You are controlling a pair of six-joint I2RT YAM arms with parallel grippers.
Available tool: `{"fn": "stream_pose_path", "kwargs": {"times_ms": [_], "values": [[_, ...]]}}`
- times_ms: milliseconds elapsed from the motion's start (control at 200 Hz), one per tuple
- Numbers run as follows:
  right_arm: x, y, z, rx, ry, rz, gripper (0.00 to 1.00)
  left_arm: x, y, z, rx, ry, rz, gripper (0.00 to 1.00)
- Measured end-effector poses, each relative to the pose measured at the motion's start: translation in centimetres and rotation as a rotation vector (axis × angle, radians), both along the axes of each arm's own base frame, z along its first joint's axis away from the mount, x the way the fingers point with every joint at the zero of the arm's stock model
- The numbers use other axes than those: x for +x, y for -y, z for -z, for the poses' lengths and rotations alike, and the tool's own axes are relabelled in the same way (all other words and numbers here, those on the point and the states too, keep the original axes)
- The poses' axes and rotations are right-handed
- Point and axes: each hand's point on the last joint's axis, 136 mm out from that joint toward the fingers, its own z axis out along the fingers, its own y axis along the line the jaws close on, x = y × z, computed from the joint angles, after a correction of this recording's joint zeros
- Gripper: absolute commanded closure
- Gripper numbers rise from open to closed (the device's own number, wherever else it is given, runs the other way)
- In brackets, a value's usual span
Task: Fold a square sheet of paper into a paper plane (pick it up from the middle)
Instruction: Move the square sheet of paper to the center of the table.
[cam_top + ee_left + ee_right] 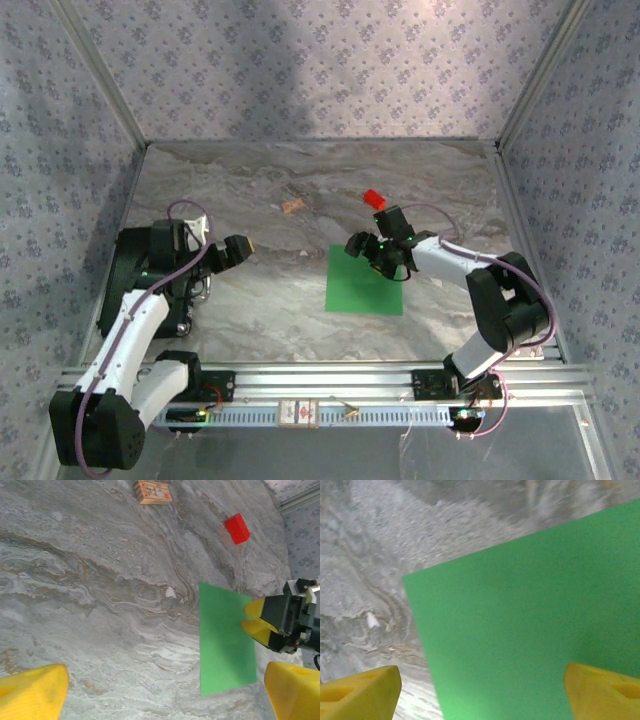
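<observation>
The square sheet of paper (364, 283) lies flat and unfolded on the marble table, bright green, right of centre. My right gripper (372, 256) hangs open just over the sheet's far edge. In the right wrist view its yellow fingers (360, 692) straddle the paper (520, 620), nothing between them. My left gripper (242, 247) is open to the left of the sheet, apart from it. Its wrist view shows the paper (225, 640) with the right gripper (256, 618) at its edge. The paper plane is out of view.
A small red block (374, 199) sits just beyond the right gripper, also seen as the red block (236, 528). A tan cork-like piece (293, 207) lies farther left at the back. Metal frame posts and patterned walls enclose the table; a rail (400, 378) runs along the near edge.
</observation>
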Motion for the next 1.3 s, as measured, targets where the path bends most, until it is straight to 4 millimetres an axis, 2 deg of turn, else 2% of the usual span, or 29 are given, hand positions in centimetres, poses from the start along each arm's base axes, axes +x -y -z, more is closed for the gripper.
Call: {"fn": "stream_pose_path", "kwargs": {"times_ms": [150,320,640,929,1139,1229,1299], "values": [[-0.8,1.1,0.9,-0.047,-0.033,-0.017,0.14,-0.4,0.3,0.3,-0.034,-0.010,0.001,0.00],[-1.6,1.0,1.5,-0.058,-0.043,-0.039,0.14,-0.4,0.6,0.1,-0.052,-0.005,0.004,0.00],[-2.8,-4.0,1.5,-0.012,-0.006,-0.090,0.13,-0.6,1.5,-0.4,-0.073,0.008,0.042,0.01],[-2.8,-8.7,0.8,0.113,0.023,-0.040,0.13,-1.5,3.5,0.6,-0.070,-0.032,0.121,0.13],[-3.3,-9.9,0.3,0.154,0.017,-0.016,0.12,-2.6,4.7,3.0,-0.024,-0.126,0.166,0.19],[-3.6,-9.4,-0.3,0.160,0.036,-0.008,0.11,-2.9,4.9,3.8,0.006,-0.162,0.175,0.20],[-3.6,-8.7,-1.7,0.169,0.069,0.003,0.10,-2.9,5.3,4.3,0.040,-0.189,0.186,0.21]]}}
